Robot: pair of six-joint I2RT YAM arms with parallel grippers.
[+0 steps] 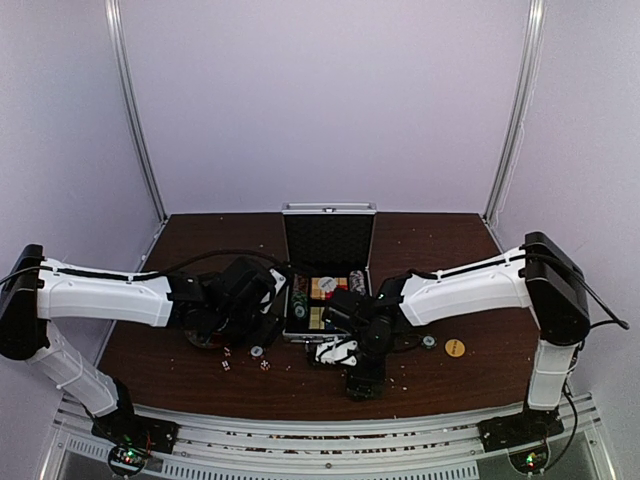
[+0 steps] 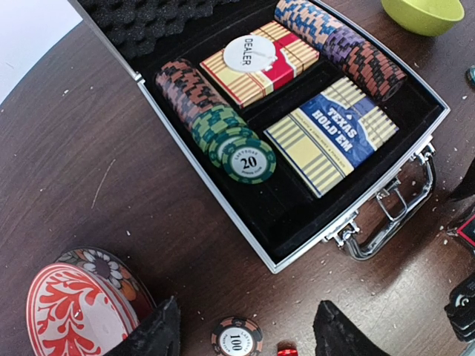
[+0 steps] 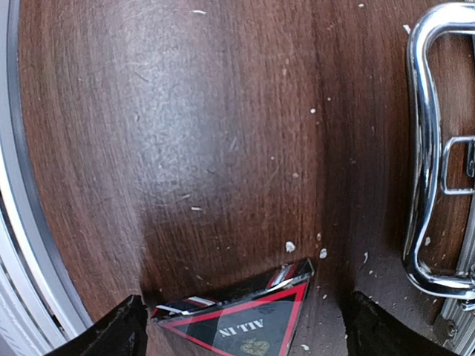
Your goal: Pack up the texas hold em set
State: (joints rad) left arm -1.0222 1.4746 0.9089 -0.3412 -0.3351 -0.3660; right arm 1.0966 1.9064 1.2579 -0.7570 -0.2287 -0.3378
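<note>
The silver case (image 2: 223, 204) lies open on the table, its lid (image 1: 328, 236) standing up at the back. Striped chips (image 2: 215, 122) fill its left row and more chips (image 2: 349, 48) its right row. Two tan decks (image 2: 330, 141) lie between them, and a round DEALER button (image 2: 249, 53) rests on the far deck. My left gripper (image 2: 245, 337) hangs open beside the case's near left corner, with a loose 100 chip (image 2: 236, 339) and a red die (image 2: 288, 348) on the table between its fingers. My right gripper (image 3: 249, 334) is open around the triangular ALL IN button (image 3: 249, 320), which lies by the case handle (image 3: 424, 148).
A round red tin with a floral lid (image 2: 70, 311) leans against my left finger. A lime-green bowl (image 2: 424, 11) stands to the right of the case. Small dice (image 1: 226, 365), a chip (image 1: 428, 342) and a yellow disc (image 1: 455, 348) lie loose on the table. The table's metal edge (image 3: 15, 193) is close to my right gripper.
</note>
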